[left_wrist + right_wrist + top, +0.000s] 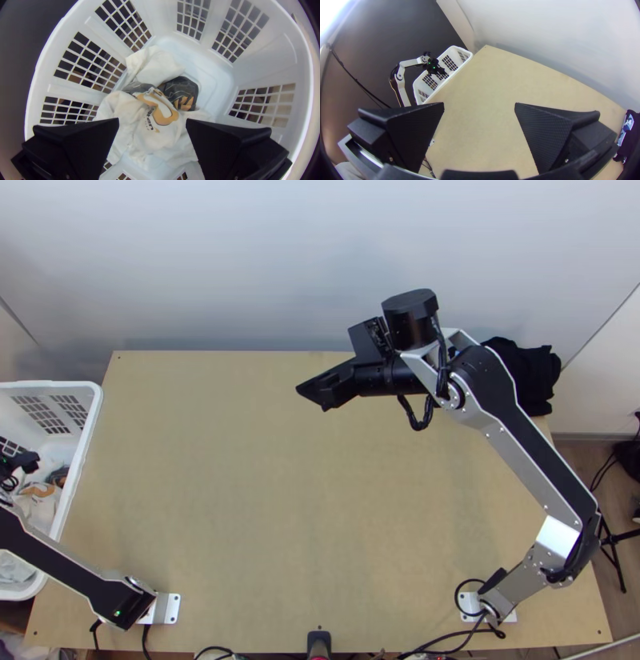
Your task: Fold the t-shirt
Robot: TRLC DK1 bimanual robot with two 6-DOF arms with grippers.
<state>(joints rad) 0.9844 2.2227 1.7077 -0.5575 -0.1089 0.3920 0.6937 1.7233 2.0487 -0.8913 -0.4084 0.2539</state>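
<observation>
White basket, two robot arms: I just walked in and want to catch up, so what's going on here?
The left pincer is open above the white basket, where pale and dark cloth lies bunched. The right pincer is open too, above the table. Neither holds anything, so no shirt is being folded right now. Dark fabric sits at the table's far right corner.

Basket (90, 420) left, clothes (141, 133) inside, cloth (534, 376) right
</observation>
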